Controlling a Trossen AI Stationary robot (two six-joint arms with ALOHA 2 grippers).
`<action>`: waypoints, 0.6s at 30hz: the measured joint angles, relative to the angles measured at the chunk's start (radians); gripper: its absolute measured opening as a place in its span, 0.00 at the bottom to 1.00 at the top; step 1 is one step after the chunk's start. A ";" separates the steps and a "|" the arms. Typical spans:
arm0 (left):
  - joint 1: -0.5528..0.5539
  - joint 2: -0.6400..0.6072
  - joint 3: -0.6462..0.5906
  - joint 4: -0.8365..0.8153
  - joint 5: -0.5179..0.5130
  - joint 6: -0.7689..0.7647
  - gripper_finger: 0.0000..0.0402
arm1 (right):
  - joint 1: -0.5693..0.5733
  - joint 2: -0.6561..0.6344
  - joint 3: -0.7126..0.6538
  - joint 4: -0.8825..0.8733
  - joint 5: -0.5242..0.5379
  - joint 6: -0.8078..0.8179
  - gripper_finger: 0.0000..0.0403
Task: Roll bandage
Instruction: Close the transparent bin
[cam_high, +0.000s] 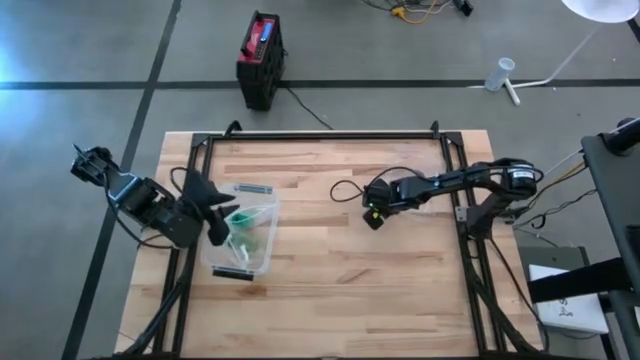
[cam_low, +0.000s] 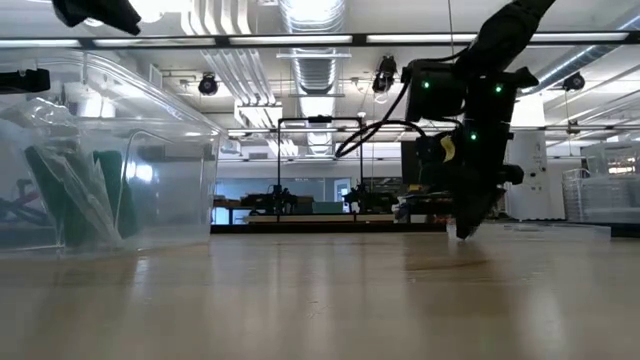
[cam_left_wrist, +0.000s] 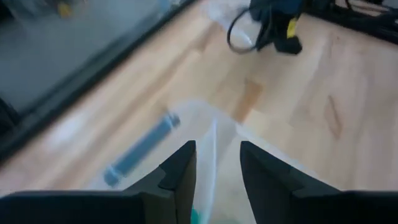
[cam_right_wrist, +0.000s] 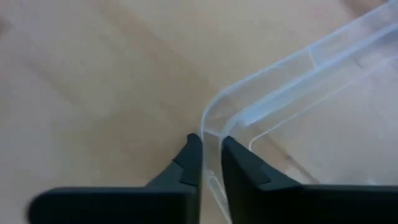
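Observation:
A clear plastic box stands on the table's left half with a green bandage inside; it also shows in the low view, the bandage leaning against its wall. My left gripper is open above the box's edge, both fingers well clear of the wall. My right gripper is low at the table's middle, shut on a clear plastic lid. My right gripper pinches the lid's rounded corner rim between its two fingers. The fingers slant down toward the table, their tips close to the wood in the low view. The rest of the lid spreads away beyond the fingers, low over the table.
A black frame rail runs round the table's far and side edges. A black cable loop hangs by my right gripper. The box has a blue latch. Bare wood lies between the two arms and toward the near edge.

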 joint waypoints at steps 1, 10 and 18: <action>0.000 -0.008 0.000 -0.014 0.028 -0.024 0.29 | 0.009 -0.010 0.001 0.000 -0.003 -0.017 0.06; 0.000 0.006 -0.056 0.174 0.025 0.137 0.28 | 0.166 -0.191 0.107 0.002 -0.021 -0.098 0.00; 0.006 0.119 -0.083 0.450 -0.030 0.335 0.34 | 0.278 -0.341 0.156 -0.121 0.153 -0.045 0.00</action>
